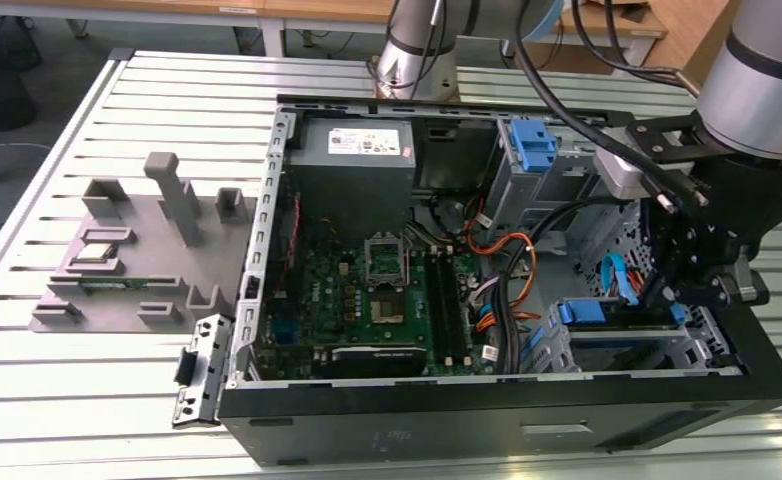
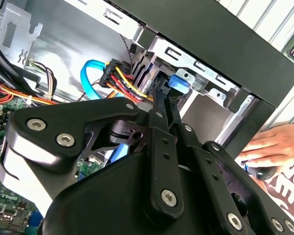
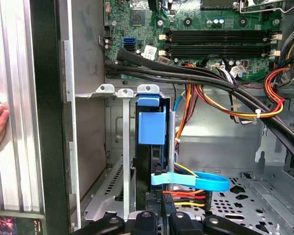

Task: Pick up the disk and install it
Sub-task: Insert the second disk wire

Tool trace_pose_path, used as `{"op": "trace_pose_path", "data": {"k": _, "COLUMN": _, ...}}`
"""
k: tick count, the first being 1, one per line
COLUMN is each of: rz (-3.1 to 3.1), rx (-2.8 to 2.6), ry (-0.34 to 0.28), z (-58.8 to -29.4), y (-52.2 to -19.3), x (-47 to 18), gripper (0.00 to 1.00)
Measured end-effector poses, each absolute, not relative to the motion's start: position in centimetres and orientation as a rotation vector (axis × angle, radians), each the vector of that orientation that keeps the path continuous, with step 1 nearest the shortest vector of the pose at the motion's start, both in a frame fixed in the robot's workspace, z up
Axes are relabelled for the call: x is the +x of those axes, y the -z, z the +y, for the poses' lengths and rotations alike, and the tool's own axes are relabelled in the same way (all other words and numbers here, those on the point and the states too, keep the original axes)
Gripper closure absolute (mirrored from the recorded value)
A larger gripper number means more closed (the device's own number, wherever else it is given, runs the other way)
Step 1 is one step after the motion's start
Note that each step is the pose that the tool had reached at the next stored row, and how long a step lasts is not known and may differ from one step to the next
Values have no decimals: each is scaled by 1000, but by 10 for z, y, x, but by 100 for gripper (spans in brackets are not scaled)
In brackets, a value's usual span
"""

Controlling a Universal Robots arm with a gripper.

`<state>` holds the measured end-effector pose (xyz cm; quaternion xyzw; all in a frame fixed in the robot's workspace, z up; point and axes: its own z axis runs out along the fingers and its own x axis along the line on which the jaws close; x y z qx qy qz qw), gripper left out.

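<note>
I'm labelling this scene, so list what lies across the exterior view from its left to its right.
Grey fixture block → motherboard inside the open computer case → orange cable bundle → the disk with blue rails in the drive bay → gripper on the arm.

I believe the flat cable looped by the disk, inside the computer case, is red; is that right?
Not quite. The flat cable is light blue, not red, as the first wrist view shows. The red wires there belong to the round bundled leads nearby. The rest holds: the cable does loop by the disk, inside the computer case.
</note>
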<state>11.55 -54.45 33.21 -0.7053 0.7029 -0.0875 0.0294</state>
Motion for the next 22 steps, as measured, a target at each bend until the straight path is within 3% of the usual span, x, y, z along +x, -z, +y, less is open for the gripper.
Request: {"op": "trace_pose_path", "data": {"k": 22, "rz": 2168, "rx": -2174, "ry": 273, "z": -545, "y": -328, "x": 115, "gripper": 84}}
